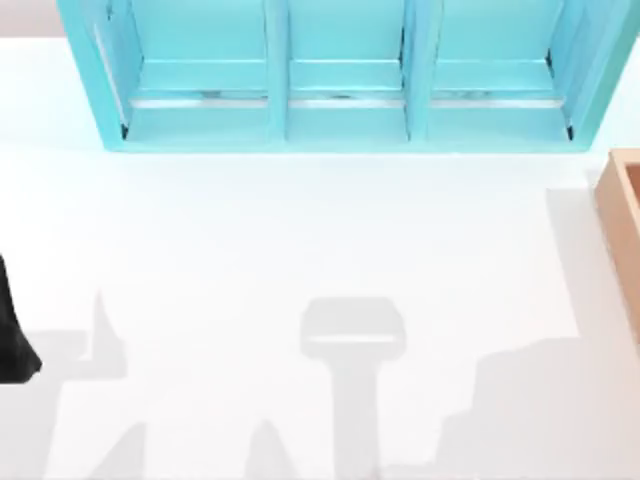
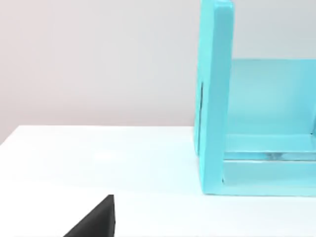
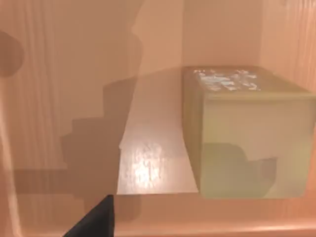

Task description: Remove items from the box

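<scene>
One pale, yellowish-tan block (image 3: 247,133) with a whitish mark on top sits on the floor of the wood-coloured box (image 1: 625,215), at the table's right edge. Whether either gripper is open or shut, I cannot tell. Left arm (image 1: 12,335) sits at the table's left edge.

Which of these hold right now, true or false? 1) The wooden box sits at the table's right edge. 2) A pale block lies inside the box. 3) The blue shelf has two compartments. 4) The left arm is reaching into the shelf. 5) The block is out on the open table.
1) True: the wooden box pokes in at the right edge of the top view.
2) True: the right wrist view looks into the box, where a pale block rests on its floor.
3) False: the blue shelf has three compartments side by side.
4) False: the left arm sits at the table's left edge, away from the shelf.
5) False: the block is inside the box, wooden walls around it.
</scene>
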